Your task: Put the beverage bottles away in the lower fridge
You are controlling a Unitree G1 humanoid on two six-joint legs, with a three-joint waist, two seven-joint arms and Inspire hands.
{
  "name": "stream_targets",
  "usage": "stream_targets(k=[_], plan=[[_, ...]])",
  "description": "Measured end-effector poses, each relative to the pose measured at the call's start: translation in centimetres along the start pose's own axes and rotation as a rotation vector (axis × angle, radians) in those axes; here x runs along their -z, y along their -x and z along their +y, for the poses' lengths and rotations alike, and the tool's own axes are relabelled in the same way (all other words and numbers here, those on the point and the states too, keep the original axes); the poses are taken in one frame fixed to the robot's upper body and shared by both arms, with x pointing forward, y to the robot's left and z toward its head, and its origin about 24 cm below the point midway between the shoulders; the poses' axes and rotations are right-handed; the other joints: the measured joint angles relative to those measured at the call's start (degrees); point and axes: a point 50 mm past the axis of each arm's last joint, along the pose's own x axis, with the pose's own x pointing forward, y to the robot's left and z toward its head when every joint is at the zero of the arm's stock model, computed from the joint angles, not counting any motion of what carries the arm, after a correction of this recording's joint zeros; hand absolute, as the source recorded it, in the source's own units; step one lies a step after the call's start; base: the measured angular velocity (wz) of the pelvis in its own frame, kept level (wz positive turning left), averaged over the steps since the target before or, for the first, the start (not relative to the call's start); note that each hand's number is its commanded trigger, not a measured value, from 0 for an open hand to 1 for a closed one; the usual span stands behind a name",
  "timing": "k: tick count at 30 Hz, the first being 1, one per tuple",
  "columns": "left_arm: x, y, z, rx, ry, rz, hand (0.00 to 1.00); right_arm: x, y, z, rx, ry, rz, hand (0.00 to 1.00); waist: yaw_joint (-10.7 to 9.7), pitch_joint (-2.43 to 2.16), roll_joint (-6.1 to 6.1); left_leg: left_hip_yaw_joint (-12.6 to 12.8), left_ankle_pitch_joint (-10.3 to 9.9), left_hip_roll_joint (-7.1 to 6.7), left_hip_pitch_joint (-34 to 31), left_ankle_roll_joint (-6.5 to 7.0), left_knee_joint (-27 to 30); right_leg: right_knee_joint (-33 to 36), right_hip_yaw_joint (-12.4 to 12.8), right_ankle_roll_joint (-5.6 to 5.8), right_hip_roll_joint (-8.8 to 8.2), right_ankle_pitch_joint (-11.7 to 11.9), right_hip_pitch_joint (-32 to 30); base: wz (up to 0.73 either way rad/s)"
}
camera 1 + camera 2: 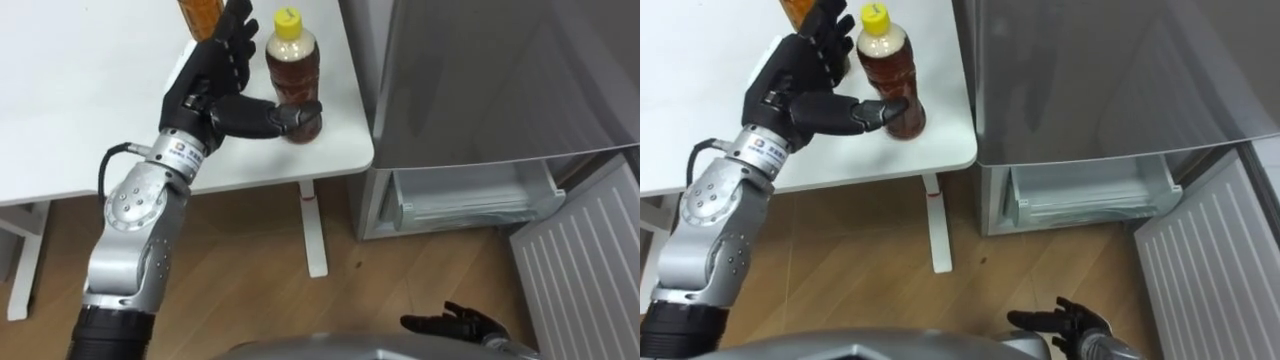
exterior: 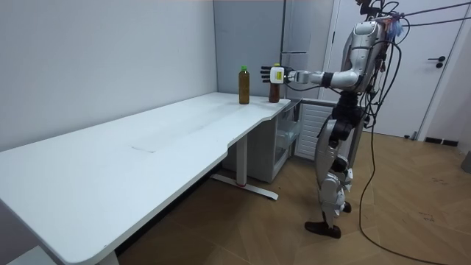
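Note:
A brown tea bottle with a yellow cap (image 1: pixel 291 70) stands upright near the white table's (image 1: pixel 80 110) right front corner. My left hand (image 1: pixel 215 85) is open right beside it on its left. The fingers point up past the bottle's side and the thumb reaches across the front of its base. A second bottle of orange-brown drink (image 1: pixel 200 12) stands just behind the hand; in the room view it has a green cap (image 2: pixel 243 85). The lower fridge compartment (image 1: pixel 470 195) gapes open to the right of the table. My right hand (image 1: pixel 455 324) hangs low, fingers relaxed.
The lower fridge door (image 1: pixel 590 265) is swung out at the right, ribbed side up. The grey upper fridge door (image 1: pixel 500 70) is closed above it. A table leg (image 1: pixel 313 230) stands between table and fridge. I stand on wooden floor at the table's far end.

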Motion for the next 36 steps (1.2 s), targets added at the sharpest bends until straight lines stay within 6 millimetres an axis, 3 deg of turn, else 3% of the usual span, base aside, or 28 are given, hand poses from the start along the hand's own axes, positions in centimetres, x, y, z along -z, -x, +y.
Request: stream_targets(k=[13,36], plan=[[2.6,-1.1,1.4,-0.082,-0.005,0.129,0.00,0.0,0.0,-0.2,0.008,-0.012,0.000,0.00,-0.12,0.04,0.60,0.52,0.00,0.05,0.38,0.02,-0.30,0.16,0.36,-0.07,0.03,0.06,-0.17,-0.01],[2.6,-2.7,1.9,-0.127,0.026,0.148,0.00,-0.5,0.1,-0.3,0.020,-0.008,-0.019,0.00,-1.84,0.16,0.90,1.63,0.03,0.02,1.20,0.00,-1.46,0.02,1.68,-0.07,0.01,0.06,-0.22,-0.02]])
